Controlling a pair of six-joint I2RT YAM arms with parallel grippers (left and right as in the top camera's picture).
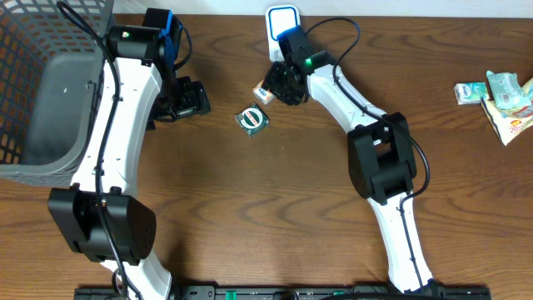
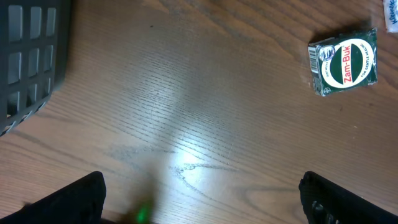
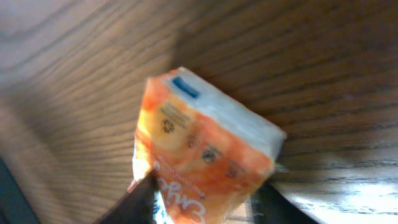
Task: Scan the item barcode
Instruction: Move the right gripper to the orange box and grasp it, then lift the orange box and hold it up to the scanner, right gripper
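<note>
Pinching orange packet (image 3: 208, 143), right claw (image 3: 205, 202)

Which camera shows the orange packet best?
Right wrist: the orange packet fills the frame at the right gripper, printing visible though blurred. Overhead shows only a small corner; left wrist doesn't show it.

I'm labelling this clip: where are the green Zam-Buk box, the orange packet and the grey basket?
Zam-Buk box (image 2: 344, 62): left wrist view, on its round label.
orange packet (image 3: 205, 155): right wrist view, on its orange front face.
grey basket (image 1: 62, 100): overhead view, on its bare floor.
</note>
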